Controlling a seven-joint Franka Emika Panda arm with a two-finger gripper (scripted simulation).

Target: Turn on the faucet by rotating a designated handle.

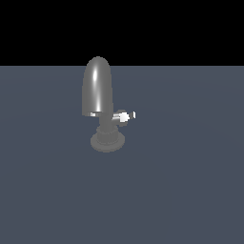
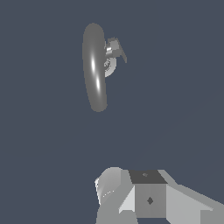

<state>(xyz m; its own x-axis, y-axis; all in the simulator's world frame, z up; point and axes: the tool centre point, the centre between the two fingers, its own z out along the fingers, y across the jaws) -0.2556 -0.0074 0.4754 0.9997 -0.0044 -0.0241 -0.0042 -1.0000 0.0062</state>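
The faucet is a grey shiny fixture with a tall domed spout on a ribbed round base, standing left of centre in the exterior view. The handle is a short silver lever with a white tip, sticking out from the neck toward the exterior view's right. The wrist view looks down on the faucet and its handle from well above. Only grey and dark parts of my gripper show at that picture's edge, far from the faucet. The gripper and arm do not show in the exterior view. How the jaws stand is not visible.
The faucet stands on a flat dark blue-grey floor that runs to a black background. Nothing else shows in either view.
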